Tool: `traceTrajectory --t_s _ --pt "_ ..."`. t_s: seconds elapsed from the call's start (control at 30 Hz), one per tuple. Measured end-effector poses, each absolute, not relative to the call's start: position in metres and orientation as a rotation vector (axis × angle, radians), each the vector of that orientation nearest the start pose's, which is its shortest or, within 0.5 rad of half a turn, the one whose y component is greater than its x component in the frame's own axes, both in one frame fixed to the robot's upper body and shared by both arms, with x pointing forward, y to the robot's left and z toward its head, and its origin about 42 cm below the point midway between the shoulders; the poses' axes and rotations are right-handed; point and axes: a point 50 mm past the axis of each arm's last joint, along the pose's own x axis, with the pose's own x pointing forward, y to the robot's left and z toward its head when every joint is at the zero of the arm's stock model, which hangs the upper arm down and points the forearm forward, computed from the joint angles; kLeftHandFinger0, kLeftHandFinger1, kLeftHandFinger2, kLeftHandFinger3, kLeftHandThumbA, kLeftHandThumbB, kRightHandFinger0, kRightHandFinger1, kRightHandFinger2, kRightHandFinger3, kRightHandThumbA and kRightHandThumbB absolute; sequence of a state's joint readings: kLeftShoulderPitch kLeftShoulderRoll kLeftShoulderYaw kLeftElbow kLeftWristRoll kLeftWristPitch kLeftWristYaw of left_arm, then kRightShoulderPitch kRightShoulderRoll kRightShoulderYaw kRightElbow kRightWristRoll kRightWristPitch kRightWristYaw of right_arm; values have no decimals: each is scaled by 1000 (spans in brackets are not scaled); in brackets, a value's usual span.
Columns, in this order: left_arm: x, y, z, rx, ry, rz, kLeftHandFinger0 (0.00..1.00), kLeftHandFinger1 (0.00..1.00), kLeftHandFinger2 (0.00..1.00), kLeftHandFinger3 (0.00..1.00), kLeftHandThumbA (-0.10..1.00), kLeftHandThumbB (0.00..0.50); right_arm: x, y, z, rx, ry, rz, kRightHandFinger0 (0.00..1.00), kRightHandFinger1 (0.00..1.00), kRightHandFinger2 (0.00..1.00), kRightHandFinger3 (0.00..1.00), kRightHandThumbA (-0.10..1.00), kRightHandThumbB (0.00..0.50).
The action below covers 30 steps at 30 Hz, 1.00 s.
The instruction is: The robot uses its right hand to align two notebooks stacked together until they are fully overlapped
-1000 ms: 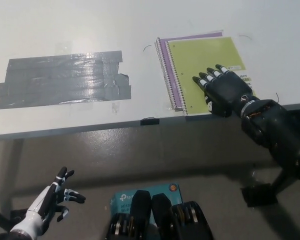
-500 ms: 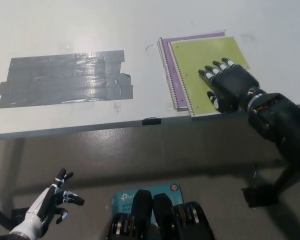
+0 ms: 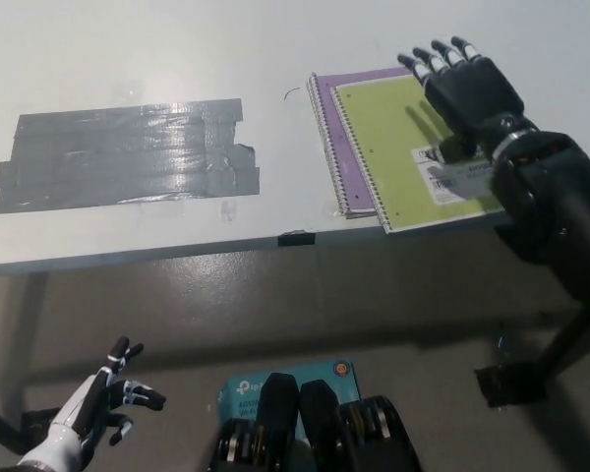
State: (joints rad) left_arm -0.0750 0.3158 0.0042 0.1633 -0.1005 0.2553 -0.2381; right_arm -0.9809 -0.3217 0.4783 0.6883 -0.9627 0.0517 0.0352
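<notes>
We see the black right hand (image 3: 464, 83) spread flat with its fingers apart, holding nothing, over the far right part of the green notebook (image 3: 398, 147) on the white table (image 3: 177, 49). Its fingertips (image 3: 436, 54) reach past the notebook's far edge, and the palm hangs well above the cover. The green notebook lies on top of a purple notebook (image 3: 332, 138), both with their spiral bindings on the picture's left side. The two are not fully overlapped — a purple strip shows along the left of the green cover and a thin one along its far edge, and the green notebook sits slightly turned, its near corner reaching to the table's front edge. A white label (image 3: 452, 175) on the green cover shows just beside the right arm's wrist. Well to the left of the notebooks, a broad patch of grey tape (image 3: 128, 152) is stuck flat to the table. The white left hand (image 3: 93, 408) rests low at the picture's lower left — below table level, well apart from everything on it, its fingers loosely spread and empty.
</notes>
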Motion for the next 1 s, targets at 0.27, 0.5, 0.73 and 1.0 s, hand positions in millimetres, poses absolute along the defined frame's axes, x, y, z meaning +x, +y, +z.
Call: traceTrajectory --t_s 0.27,0.5,0.73,1.0 --pt "300 317 70 167 367 -180 361 512 444 1000 1000 500 535 -169 267 -1428 -199 124 1000 1000 1000 1000 930 86" --pt "300 316 70 168 367 -182 348 478 445 1000 1000 500 526 -184 235 -1375 -70 88 1000 1000 1000 1000 1000 187" --pt "302 313 72 174 360 -191 358 459 402 1000 1000 500 517 -192 213 -1342 21 66 1000 1000 1000 1000 1000 181" --pt "303 311 72 179 359 -199 279 452 431 1000 1000 500 510 -187 197 -1311 66 78 1000 1000 1000 1000 1000 244"
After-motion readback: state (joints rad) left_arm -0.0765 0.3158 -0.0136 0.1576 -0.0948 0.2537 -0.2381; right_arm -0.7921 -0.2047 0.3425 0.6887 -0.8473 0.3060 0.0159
